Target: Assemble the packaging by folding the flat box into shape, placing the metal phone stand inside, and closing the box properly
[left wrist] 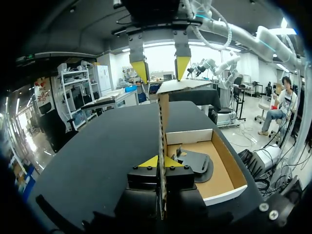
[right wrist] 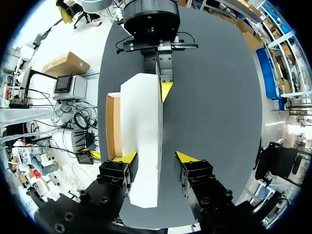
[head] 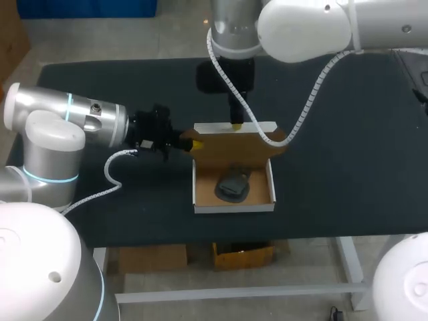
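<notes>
Head view, table point(head: 348, 167): one, black.
box point(head: 233, 208): one, mid-table, open; lid point(head: 231, 150) stands upright at its far side.
phone stand point(head: 233, 185): one, lying inside the box.
left gripper point(head: 194, 143): clenched on the box's left edge.
right gripper point(head: 237, 124): released, fingers astride the lid's top edge.

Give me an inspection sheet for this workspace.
Surface: black table, carrying the box.
Job's things: box open, lid upright; phone stand lying inside.
Clutter: nothing seen.
Pincers: left pincer shut on the lid's side edge; right pincer open, astride the lid's top edge.
Cables: white coiled cable from the right arm crosses the lid's corner; second coiled cable lies by the left arm.
Surroundings: nothing seen reaching over the table.
</notes>
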Motion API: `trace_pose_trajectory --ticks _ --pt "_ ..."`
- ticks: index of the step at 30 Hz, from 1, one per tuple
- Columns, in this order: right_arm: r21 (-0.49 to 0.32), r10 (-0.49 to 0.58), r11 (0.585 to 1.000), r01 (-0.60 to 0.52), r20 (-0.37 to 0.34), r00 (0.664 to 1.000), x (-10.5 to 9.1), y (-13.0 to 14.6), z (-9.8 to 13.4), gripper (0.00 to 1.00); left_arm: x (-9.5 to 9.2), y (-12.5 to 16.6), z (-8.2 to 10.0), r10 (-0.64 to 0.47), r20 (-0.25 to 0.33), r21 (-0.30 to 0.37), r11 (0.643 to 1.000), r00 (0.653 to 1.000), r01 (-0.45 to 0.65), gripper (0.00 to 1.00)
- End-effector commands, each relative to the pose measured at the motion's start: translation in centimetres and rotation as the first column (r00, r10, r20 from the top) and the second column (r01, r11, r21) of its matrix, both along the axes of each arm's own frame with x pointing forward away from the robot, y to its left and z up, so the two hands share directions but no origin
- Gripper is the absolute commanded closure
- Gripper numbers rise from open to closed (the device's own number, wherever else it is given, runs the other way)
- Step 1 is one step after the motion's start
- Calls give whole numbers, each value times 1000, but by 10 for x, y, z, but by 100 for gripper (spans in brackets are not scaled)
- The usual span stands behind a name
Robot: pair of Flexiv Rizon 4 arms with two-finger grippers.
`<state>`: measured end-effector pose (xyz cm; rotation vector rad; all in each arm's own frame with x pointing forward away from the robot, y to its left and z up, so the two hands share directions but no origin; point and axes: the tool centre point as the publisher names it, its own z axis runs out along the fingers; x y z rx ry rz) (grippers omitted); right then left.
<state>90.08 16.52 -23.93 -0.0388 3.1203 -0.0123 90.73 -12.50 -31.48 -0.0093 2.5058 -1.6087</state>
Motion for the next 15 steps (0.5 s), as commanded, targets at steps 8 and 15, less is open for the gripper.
trace_pose_trajectory --ticks 8,15 --pt "2 8 1000 -8 -30 1000 2 2 -9 54 0 0 -1 2 2 -3 1000 1000 -2 100" --pt "8 10 1000 -10 -48 999 4 2 -15 55 0 0 -1 2 2 -3 1000 1000 -2 100"
